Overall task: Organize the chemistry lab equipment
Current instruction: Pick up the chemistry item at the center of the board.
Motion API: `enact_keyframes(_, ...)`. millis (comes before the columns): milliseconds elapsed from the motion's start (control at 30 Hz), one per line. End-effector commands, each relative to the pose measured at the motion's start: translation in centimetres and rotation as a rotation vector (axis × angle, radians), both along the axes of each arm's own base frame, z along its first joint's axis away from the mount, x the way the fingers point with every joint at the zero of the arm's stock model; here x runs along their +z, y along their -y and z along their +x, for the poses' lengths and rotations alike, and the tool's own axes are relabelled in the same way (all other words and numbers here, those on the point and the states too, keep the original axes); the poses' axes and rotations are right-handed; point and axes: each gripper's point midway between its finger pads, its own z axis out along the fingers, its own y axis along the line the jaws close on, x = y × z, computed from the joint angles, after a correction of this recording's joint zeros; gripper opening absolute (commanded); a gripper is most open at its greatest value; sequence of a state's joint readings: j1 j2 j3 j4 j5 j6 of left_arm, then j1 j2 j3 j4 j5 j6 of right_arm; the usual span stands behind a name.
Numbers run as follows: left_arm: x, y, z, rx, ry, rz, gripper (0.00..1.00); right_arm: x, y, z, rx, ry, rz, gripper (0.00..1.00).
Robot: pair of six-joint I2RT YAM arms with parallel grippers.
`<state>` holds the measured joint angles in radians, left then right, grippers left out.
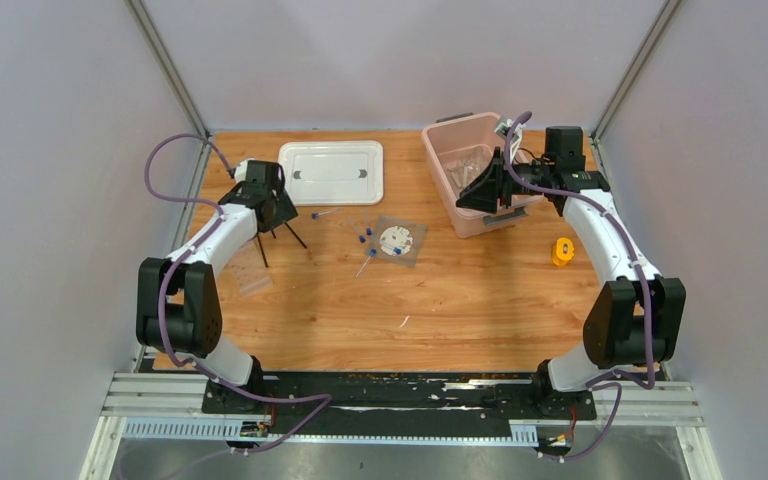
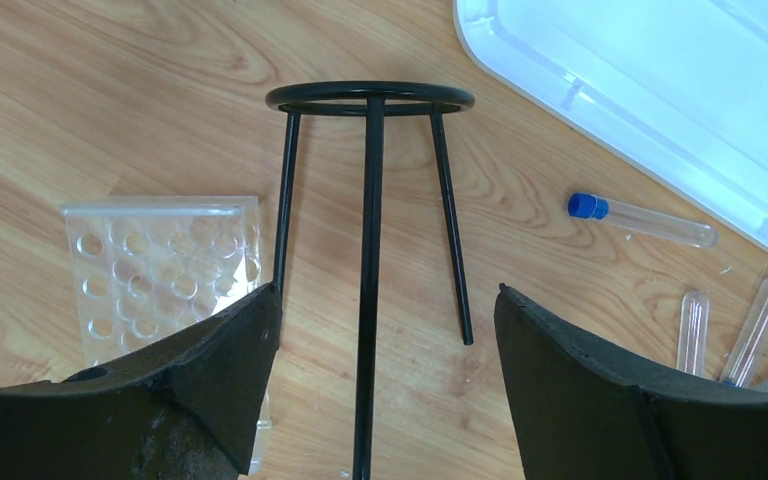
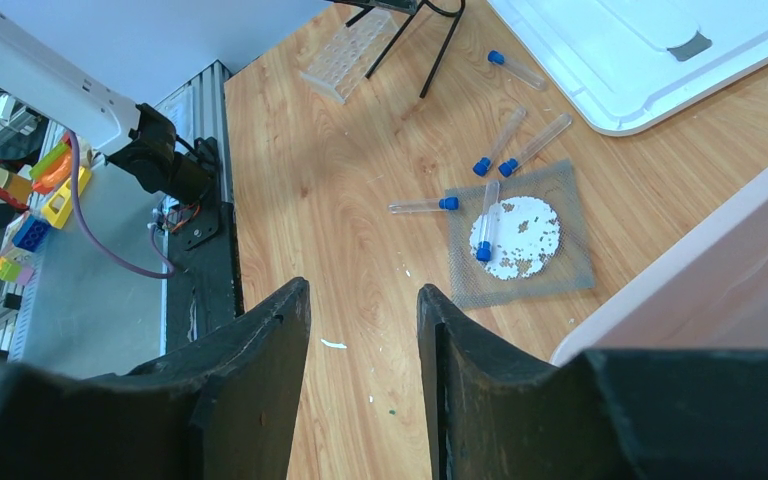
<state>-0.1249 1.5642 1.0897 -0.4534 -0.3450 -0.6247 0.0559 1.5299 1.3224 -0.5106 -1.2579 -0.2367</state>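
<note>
The black wire ring tripod (image 1: 278, 226) (image 2: 370, 97) stands at the left of the table. My left gripper (image 1: 274, 208) (image 2: 386, 290) is open, with one tripod leg running up between its fingers and untouched by either. A clear tube rack (image 2: 160, 260) (image 3: 350, 45) lies beside the tripod. Several blue-capped tubes (image 1: 365, 240) (image 2: 640, 220) (image 3: 500, 140) are scattered mid-table, near a grey mesh square with a white disc (image 1: 400, 241) (image 3: 517, 237); one tube lies on the disc. My right gripper (image 1: 485, 190) (image 3: 364, 288) hangs open and empty at the pink bin's front edge.
The pink bin (image 1: 442, 180) (image 3: 680, 260) stands at the back right. Its white lid (image 1: 331, 172) (image 2: 660, 80) (image 3: 660, 60) lies flat at the back left. A small orange object (image 1: 561, 251) sits near the right arm. White crumbs dot the wood.
</note>
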Motion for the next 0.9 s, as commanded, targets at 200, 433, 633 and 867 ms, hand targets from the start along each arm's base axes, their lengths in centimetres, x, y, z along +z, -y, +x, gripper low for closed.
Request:
enact_keyframes(200,0.9,-0.2,1.2,0.009,0.041,-0.013,0.83,0.7,-0.3,-0.4,0.033,0.041,0.02,0.44)
enact_keyframes(433,0.8,-0.2,1.3,0.003,0.044,-0.016,0.72,0.7,-0.4,-0.4,0.035,0.039,0.02,0.45)
enact_keyframes(633,0.1,0.0,1.6,-0.007,0.038,-0.04,0.48,0.7,-0.4,-0.4,0.037,0.04,0.021,0.45)
enact_keyframes(867,1.0,0.5,2.2,-0.038,0.074,-0.075,0.04,0.8,-0.4,-0.5,0.037,0.043,0.021,0.45)
